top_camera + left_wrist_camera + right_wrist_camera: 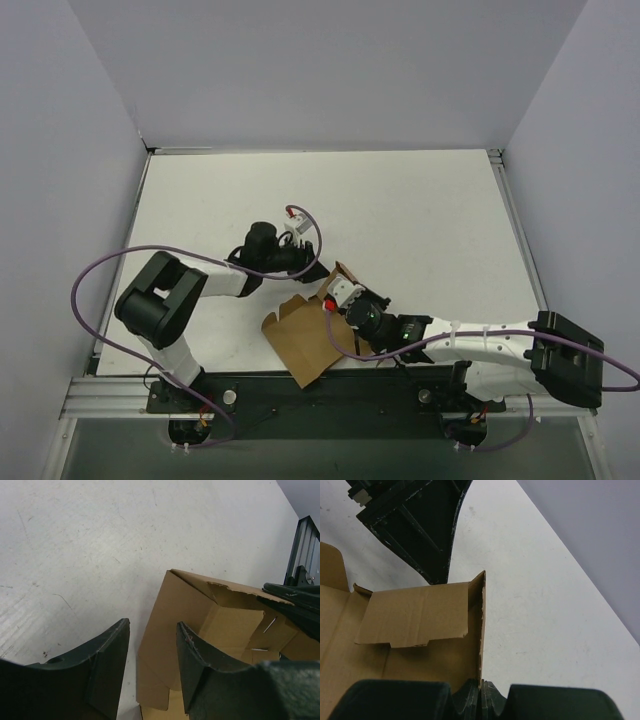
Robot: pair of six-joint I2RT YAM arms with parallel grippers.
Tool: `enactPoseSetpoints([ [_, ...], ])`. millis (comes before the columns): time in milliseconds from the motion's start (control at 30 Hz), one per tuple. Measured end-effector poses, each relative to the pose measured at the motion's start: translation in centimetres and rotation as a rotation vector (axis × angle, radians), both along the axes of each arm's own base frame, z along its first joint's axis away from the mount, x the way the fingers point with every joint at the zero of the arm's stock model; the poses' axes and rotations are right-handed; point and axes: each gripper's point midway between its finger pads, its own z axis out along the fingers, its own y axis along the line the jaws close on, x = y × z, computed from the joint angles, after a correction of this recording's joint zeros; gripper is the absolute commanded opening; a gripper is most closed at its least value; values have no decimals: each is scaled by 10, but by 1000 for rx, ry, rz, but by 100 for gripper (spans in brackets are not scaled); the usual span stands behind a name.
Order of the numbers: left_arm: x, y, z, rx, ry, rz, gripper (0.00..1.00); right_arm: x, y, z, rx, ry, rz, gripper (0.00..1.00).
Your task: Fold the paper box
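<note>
At the middle of the worktop's near edge, the right gripper point(481, 694) is pressing its fingers together on the upper corner of a raised side wall of the paper box point(305, 340). It is holding that wall upright while the rest of the brown sheet is lying flat on the table point(420, 200) toward the near edge. Just beyond it, on the side toward the far edge, the left gripper point(152, 630) is standing with its fingers apart outside the neighbouring wall. From its own wrist view both fingers seem to be sitting outside the box, though whether either pad is touching the cardboard is hard to tell. A short flap is folding inward off the pinched wall, not yet tucked. The step in hand looks like raising and locking the walls at this corner. Doing it well probably means holding the right grip firm and unmoving, so that the crease is acting as a hinge. The left fingers should be closing low on their wall, near the fold line, rather than at the ragged top edge. Pushing slowly toward the pinched corner should be bringing the flap behind the adjoining wall. Any sideways tug is risking dragging the whole light sheet across the smooth surface.
</note>
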Motion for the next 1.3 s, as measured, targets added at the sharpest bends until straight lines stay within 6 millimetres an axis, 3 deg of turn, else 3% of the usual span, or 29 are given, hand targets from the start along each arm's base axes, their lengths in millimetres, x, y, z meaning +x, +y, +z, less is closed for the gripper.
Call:
enactPoseSetpoints([
  [200,-4,-1,4,-13,-22,-5,52,2,2,-1,-15,-12,3,0],
  [433,-9,11,8,-1,-51,40,64,3,3,0,-6,-16,4,0],
  [667,0,31,55,-7,-182,155,66,-5,10,9,-8,-59,43,0],
  [800,6,46,71,17,-238,229,67,-8,15,10,-44,-88,61,0],
  [1033,6,75,51,79,-199,307,67,-13,20,-4,-198,-125,96,0],
  [1300,3,99,36,103,-164,362,67,-18,37,10,-268,-195,149,0],
])
